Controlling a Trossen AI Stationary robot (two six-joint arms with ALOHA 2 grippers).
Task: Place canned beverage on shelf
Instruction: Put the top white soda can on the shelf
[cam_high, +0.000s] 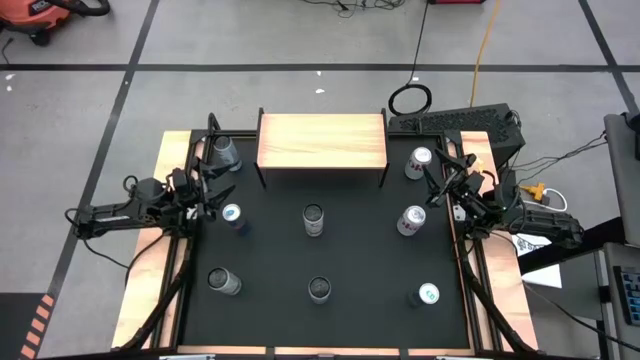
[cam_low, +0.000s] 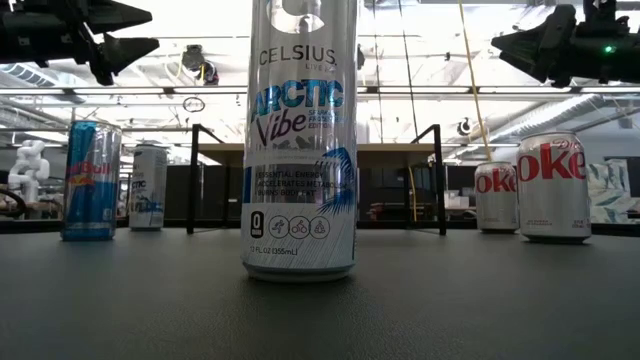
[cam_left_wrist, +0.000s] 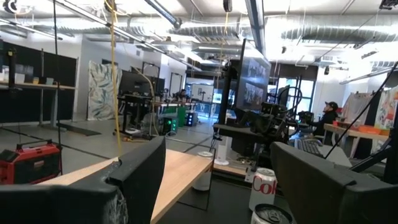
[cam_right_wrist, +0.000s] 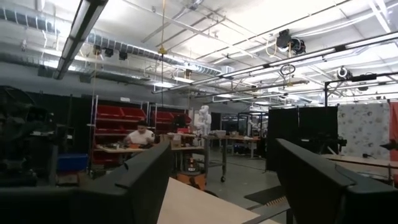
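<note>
Pale wood on the shelf (cam_high: 322, 141) is bare from my overhead feed: no can sits on it, so I judge the job not begun. All the cans stand on the black matte surface (cam_high: 360, 255). I count eight: a tall white Celsius can (cam_low: 300, 140) in the middle, one grey-topped can (cam_high: 320, 290) nearer the front edge, a blue can (cam_high: 233, 217) by my left claw (cam_high: 207, 188), a silver one (cam_high: 226, 152) at the shelf's left end, two Diet Coke cans (cam_high: 412, 220) on the right, plus one at each front corner.

Both claws hang above the surface with fingers spread and nothing between them; the right claw (cam_high: 449, 180) hovers between the two Coke cans. The shelf is a flat rectangular board on thin black metal legs, standing at the far edge. The cans are smooth aluminium cylinders, glossy and likely slippery, so I would want a square grip mid-body.
</note>
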